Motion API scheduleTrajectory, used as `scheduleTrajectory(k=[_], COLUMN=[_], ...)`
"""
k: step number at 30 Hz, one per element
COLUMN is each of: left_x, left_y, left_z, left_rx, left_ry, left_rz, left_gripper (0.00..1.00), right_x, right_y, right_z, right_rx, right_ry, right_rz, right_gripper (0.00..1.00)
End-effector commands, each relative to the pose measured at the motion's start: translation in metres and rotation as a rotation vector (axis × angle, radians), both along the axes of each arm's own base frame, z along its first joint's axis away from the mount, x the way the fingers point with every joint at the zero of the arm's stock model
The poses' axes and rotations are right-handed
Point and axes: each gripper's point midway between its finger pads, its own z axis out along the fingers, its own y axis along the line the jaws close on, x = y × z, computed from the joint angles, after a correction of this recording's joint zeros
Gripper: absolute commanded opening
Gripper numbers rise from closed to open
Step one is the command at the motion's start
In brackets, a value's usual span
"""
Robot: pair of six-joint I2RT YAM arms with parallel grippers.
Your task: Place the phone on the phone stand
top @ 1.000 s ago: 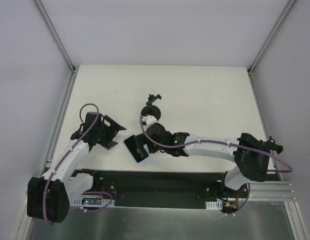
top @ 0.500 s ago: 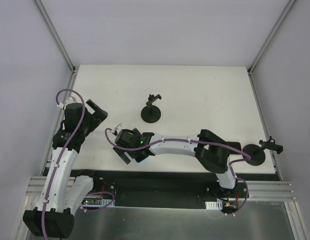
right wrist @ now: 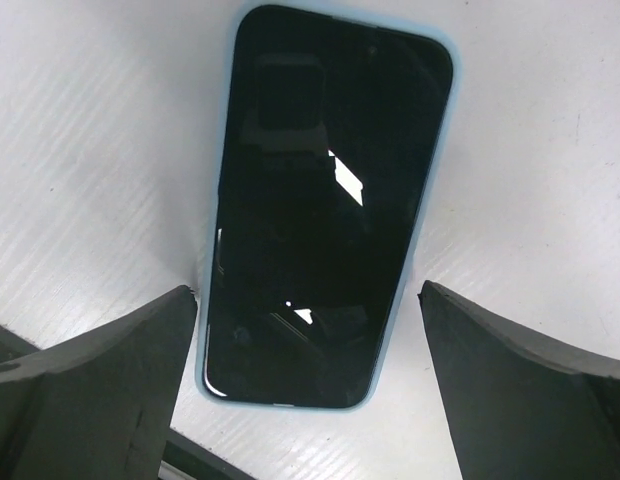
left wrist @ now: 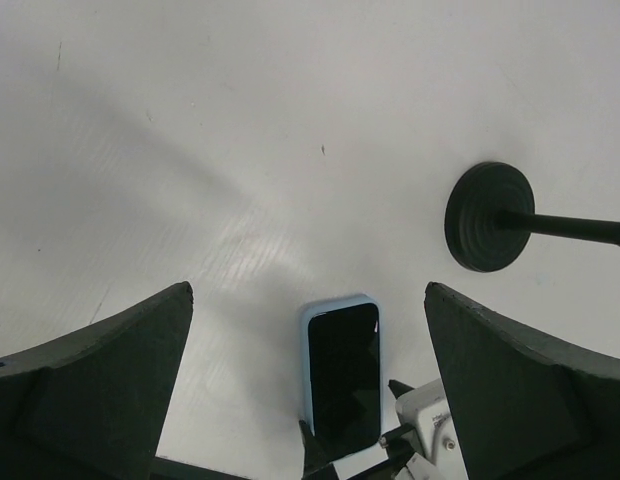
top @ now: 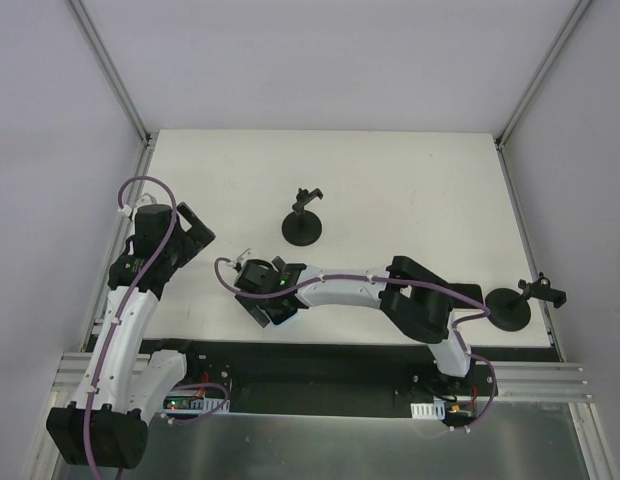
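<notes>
Currently the phone point(right wrist: 325, 210) lies flat, screen up, on the counter point(top: 410, 190) near its front edge, well apart from the stand point(top: 304, 228) farther back. The right fingers point(right wrist: 100, 390) are spread wide, straddling the phone without gripping it. The left fingers point(left wrist: 90, 380) are likewise spread, holding nothing, raised to the phone's left.

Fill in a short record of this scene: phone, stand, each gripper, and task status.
phone: flat on the table, screen up, light blue case
phone stand: upright, empty, apart from the phone
right gripper: open, one finger on each side of the phone
left gripper: open, holding nothing
task status: phone not yet on the stand
</notes>
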Motion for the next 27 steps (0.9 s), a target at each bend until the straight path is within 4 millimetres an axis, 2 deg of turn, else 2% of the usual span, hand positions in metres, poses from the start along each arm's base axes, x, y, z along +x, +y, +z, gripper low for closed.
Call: scheduleTrajectory(k=[1, 8, 9, 13, 17, 22, 23, 24, 27], left_x=[0.005, 0.009, 0.009, 0.009, 0.004, -0.001, -0.003, -0.004, -0.006], left_y=[-0.004, -0.011, -0.013, -0.013, -0.020, -0.026, -0.029, -0.029, -0.042], left_z=[-0.003, -0.016, -0.017, -0.033, -0.050, -0.071, -0.075, -0.080, -0.086], left_rx=[0.007, -0.021, -0.029, -0.050, -0.138, -0.262, -0.288, -0.302, -0.377], left_ry=[0.019, 0.078, 0.084, 0.143, 0.208, 0.307, 0.326, 0.347, 0.372], left_rz=[-0.041, -0.073, -0.076, -0.058, -0.048, -0.023, -0.019, -0.011, -0.038], left_gripper=[0.99, 0.99, 0.99, 0.99, 0.99, 0.99, 0.97, 0.97, 0.95], right_x=[0.010, 0.018, 0.017, 0.015, 0.016, 0.010, 0.009, 0.009, 0.014], right_y=[-0.002, -0.006, -0.006, -0.012, -0.020, -0.015, -0.014, -0.014, -0.020], right_z=[-0.007, -0.008, -0.011, -0.019, -0.025, -0.030, -0.031, -0.030, -0.022], right_rx=[0.024, 0.001, -0.003, -0.035, -0.075, -0.065, -0.065, -0.062, -0.049], right_ry=[0.044, 0.061, 0.069, 0.076, 0.069, 0.107, 0.109, 0.108, 0.065], right_rz=[-0.023, -0.064, -0.061, -0.066, -0.062, -0.038, -0.029, -0.025, -0.048], right_gripper=[0.96, 0.99, 0.97, 0.89, 0.89, 0.90, 0.87, 0.76, 0.55])
